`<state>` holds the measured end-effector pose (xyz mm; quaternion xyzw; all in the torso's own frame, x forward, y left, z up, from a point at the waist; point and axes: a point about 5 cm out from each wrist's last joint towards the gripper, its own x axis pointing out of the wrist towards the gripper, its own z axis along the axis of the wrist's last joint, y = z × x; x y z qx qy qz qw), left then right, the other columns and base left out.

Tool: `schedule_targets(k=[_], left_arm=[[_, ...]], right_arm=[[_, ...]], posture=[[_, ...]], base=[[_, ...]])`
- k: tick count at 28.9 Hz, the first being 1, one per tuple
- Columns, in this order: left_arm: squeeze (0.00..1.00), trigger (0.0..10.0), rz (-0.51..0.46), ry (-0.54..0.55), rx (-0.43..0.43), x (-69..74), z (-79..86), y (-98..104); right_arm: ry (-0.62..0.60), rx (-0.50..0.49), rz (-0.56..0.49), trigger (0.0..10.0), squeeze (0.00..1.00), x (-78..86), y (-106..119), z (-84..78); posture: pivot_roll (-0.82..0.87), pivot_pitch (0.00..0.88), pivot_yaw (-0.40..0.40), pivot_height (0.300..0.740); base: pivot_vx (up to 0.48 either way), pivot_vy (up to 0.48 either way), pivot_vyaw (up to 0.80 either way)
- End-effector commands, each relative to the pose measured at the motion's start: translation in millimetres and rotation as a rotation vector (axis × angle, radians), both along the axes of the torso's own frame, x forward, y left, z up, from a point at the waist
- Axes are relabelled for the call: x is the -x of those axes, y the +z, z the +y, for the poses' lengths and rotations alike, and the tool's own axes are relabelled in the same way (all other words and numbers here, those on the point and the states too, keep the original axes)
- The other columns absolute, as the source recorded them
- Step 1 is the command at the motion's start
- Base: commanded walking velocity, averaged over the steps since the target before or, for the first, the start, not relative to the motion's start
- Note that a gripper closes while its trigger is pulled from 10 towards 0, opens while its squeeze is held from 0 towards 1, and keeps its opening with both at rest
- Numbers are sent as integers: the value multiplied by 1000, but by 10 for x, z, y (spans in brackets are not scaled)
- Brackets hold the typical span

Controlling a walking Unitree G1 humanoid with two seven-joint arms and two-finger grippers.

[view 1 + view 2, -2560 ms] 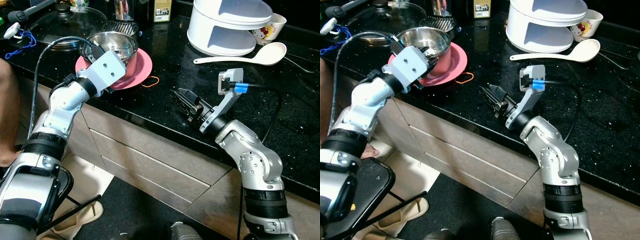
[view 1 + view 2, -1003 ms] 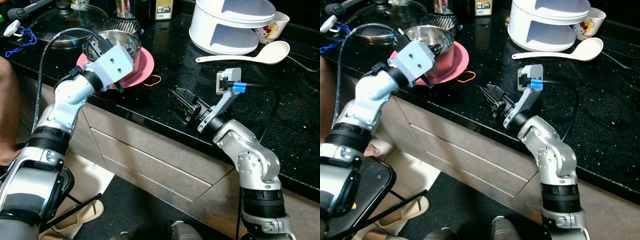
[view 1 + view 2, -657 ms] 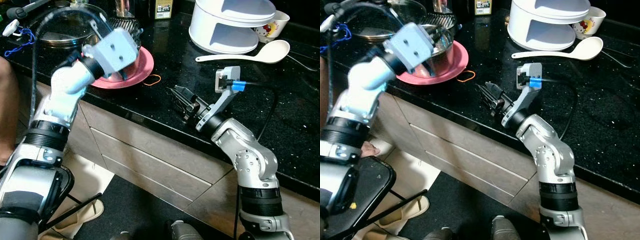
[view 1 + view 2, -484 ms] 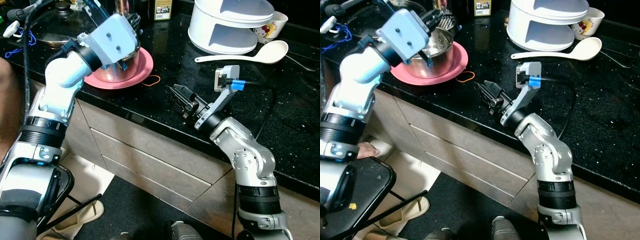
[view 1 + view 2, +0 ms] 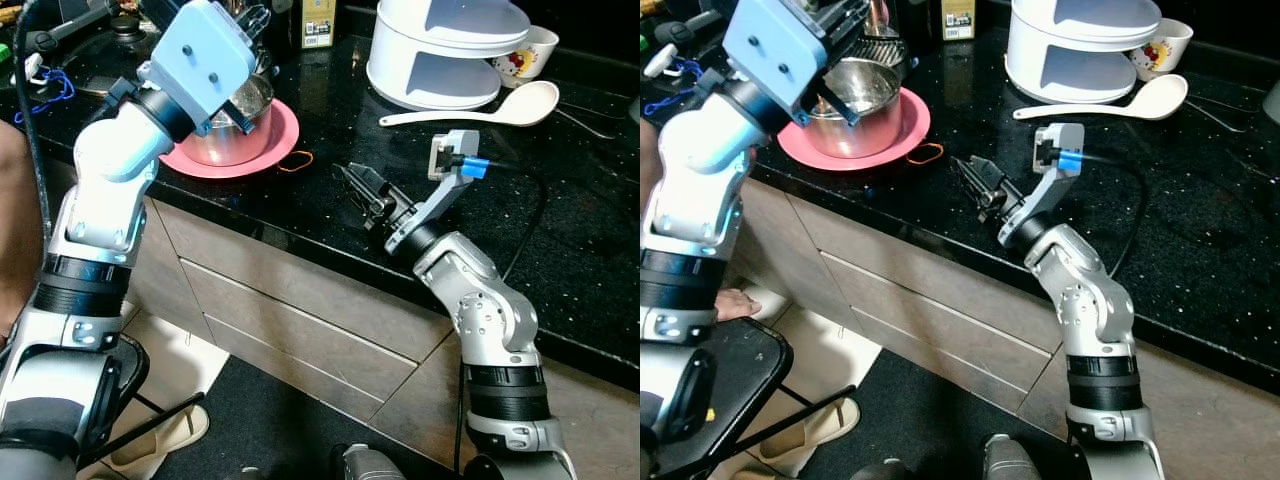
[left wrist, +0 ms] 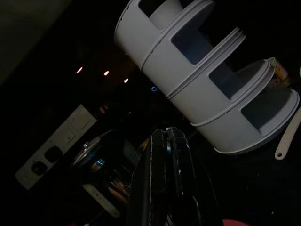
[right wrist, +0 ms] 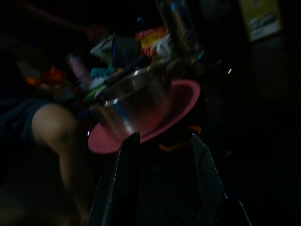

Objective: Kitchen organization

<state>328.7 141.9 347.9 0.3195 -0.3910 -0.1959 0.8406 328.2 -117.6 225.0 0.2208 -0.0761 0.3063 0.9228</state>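
Observation:
A steel bowl (image 5: 232,122) stands on a pink plate (image 5: 275,140) at the left of the black counter (image 5: 560,240). My left gripper (image 5: 256,20) is raised above and just behind the bowl. In the left wrist view its fingers (image 6: 165,146) are pressed together with nothing between them, pointing at the white tiered rack (image 6: 202,80). My right gripper (image 5: 364,190) hovers low over the counter near its front edge, right of the plate, open and empty. In the right wrist view its gripper (image 7: 162,141) faces the bowl (image 7: 134,101).
An orange rubber band (image 5: 297,160) lies beside the plate. The white rack (image 5: 445,50), a white ladle (image 5: 480,108) and a printed cup (image 5: 522,58) are at the back right. A person's leg (image 5: 12,210) and a black chair (image 5: 700,395) are on the left; drawers (image 5: 300,320) sit below.
My left arm has lifted from the bowl's rim and swung up and back, its gripper now above the bowl. The bowl stays on the plate. The right arm has hardly moved.

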Motion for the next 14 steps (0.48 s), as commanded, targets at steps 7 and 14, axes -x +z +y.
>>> schedule_targets(k=[7,14], left_arm=[[0,0,18,-6,85,68,-32,-5],[0,0,53,-34,136,107,-86,-50]], right_arm=[[-88,-56,6,10000,0,-74,4,-95],[-121,-67,7,10000,0,-103,-6,-139]], posture=[[-95,48,-9,732],[-92,43,-7,732]], base=[[0,0,0],[0,0,0]])
